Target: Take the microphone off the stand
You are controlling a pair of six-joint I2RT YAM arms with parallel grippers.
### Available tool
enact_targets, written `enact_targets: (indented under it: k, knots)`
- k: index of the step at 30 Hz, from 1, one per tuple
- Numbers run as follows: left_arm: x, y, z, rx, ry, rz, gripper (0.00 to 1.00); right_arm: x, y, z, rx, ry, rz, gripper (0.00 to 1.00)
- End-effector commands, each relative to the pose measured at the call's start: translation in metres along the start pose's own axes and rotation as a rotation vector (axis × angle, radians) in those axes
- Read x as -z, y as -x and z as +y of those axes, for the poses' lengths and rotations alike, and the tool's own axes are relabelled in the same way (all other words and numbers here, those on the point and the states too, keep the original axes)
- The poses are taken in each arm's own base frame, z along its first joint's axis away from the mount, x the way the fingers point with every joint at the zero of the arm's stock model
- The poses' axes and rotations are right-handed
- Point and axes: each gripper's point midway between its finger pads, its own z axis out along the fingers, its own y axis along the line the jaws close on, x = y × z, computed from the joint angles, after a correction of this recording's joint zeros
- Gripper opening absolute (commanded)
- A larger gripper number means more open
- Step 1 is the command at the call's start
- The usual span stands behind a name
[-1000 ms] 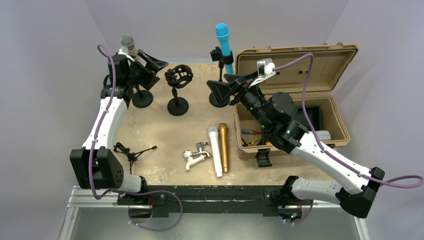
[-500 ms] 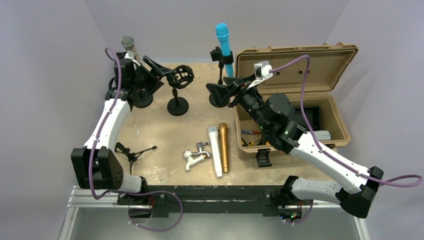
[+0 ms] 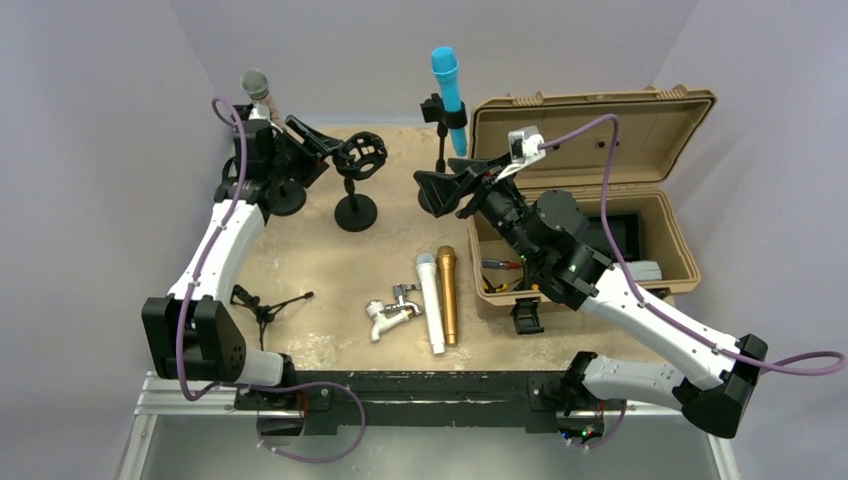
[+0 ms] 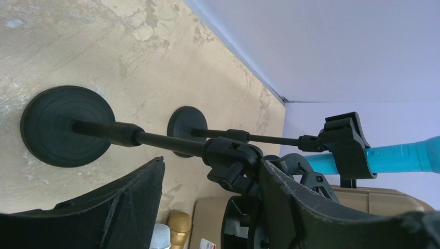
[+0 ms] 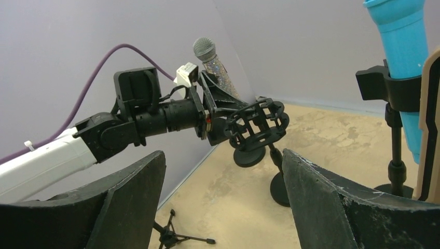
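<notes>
The left end effector [image 4: 210, 171] is released, its fingers parted on nothing. Just ahead of its tips sits the empty shock mount [image 5: 257, 124]. The silver microphone [image 5: 210, 59] rises from its stand [image 3: 285, 197] just behind the wrist. The right end effector [image 5: 222, 155] is likewise released and empty, and the blue microphone [image 5: 402, 46] sits upright in its clip [image 5: 386, 85] up to its right. I judge this the approach, with no microphone grasped yet. Next, one end effector needs to line up around a microphone body, clench and lift it clear.
</notes>
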Motion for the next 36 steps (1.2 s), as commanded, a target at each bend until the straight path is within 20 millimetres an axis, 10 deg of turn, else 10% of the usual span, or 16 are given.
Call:
enact_targets:
  k: [1, 12, 36]
  knots:
    - [-0.004, -0.021, 0.041, -0.012, 0.167, 0.023, 0.63, 0.005, 0.014, 0.0, -0.026, -0.007, -0.054, 0.81]
    - [-0.015, -0.044, 0.09, 0.078, 0.337, 0.054, 0.51, 0.003, 0.01, -0.002, -0.024, -0.014, -0.05, 0.81]
    - [-0.019, -0.061, 0.124, 0.123, 0.419, 0.095, 0.45, -0.011, -0.013, -0.006, -0.008, -0.023, -0.001, 0.81]
